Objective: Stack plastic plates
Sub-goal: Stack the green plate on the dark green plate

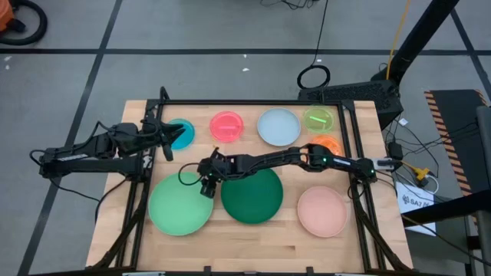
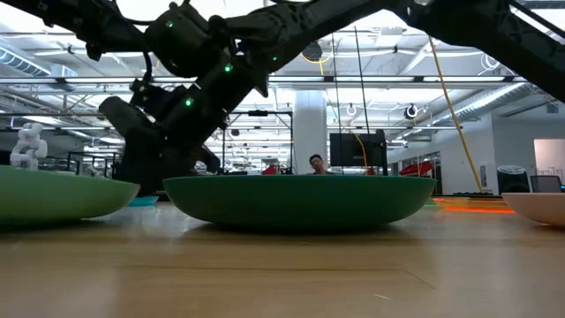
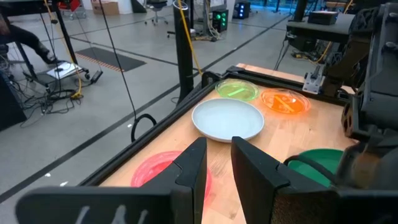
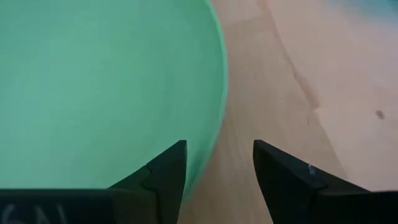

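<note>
The large light green plate [image 1: 180, 203] rests flat on the table at the near left, with the dark green plate [image 1: 252, 195] beside it and the pale pink plate [image 1: 322, 211] at the near right. Along the far side lie the translucent blue [image 1: 182, 134], pink-red [image 1: 227, 126], light blue [image 1: 278, 126], yellow-green [image 1: 318, 119] and orange [image 1: 328, 143] plates. My right gripper [image 4: 217, 180] is open and slants down over the light green plate's right rim [image 4: 214, 143], one finger over the plate and one over the bare wood. My left gripper [image 3: 219, 168] is open and holds nothing, raised beside the translucent blue plate.
A black frame [image 1: 253, 102] runs around the table top. My right arm [image 1: 291, 159] stretches across the table's middle, above the dark green plate's far rim and part of the orange plate. Bare wood [image 1: 253, 245] lies along the near edge.
</note>
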`<state>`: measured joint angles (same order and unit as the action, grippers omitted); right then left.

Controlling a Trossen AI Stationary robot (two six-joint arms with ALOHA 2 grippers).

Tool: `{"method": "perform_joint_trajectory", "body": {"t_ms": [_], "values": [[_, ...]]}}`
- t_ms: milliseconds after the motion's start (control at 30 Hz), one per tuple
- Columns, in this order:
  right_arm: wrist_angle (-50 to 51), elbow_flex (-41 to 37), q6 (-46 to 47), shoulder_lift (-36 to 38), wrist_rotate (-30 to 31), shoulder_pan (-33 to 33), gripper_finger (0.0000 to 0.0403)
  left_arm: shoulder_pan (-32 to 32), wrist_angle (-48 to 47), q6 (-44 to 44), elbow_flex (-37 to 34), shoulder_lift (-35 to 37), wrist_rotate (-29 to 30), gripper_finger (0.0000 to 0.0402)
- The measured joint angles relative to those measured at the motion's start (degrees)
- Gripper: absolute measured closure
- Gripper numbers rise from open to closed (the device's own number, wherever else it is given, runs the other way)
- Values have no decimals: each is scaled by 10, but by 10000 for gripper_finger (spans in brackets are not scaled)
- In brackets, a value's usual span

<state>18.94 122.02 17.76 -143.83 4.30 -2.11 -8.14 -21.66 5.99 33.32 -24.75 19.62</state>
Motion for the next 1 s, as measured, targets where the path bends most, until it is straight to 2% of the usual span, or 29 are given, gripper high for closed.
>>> {"method": "perform_joint_trajectory", "body": {"t_ms": [1000], "values": [[-24,0,14,-2,-1,0,222,0,0,-2,0,0,0,321]]}}
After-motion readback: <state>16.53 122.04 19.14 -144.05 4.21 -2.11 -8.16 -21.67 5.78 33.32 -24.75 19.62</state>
